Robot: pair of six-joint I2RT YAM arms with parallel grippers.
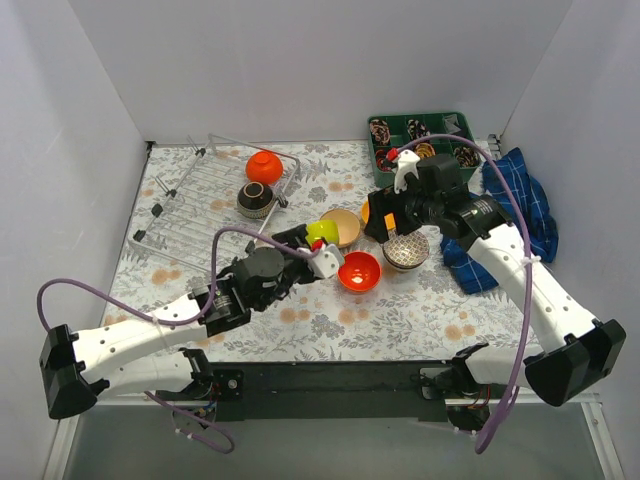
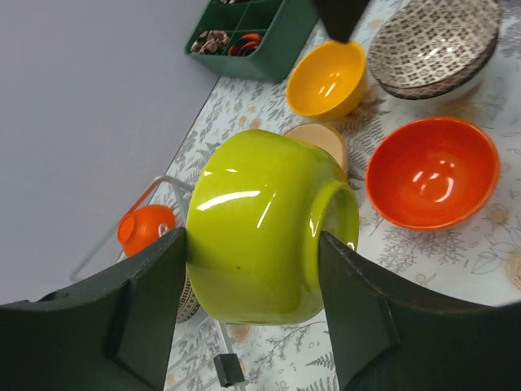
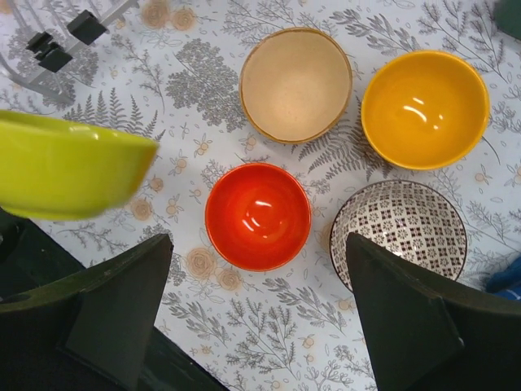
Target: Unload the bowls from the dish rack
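- Currently we log left pincer [image 2: 254, 269] clenched on lime bowl [image 2: 269, 204], aloft over bench [image 1: 300, 320].
- Red-orange bowl [image 3: 257, 215] lies just to its right.
- Right pincer [image 3: 252, 244] released, empty.

The lime green bowl [image 3: 65, 167] is cut off at the right wrist view's left edge.

A dark green compartment tray [image 1: 420, 116] sits at the far right corner of the surface, a floral-printed covering [image 1: 330, 325] of grey leaves and pale orange blossoms. Its compartments hold small dark patterned pieces [image 1: 381, 130] and a few orange-red ones [image 2: 244, 45], too small to identify. Just beside the tray, along the right edge, lies a crumpled blue checked cloth [image 1: 520, 195]. Plain white walls [image 1: 300, 60] enclose the surface on three sides.
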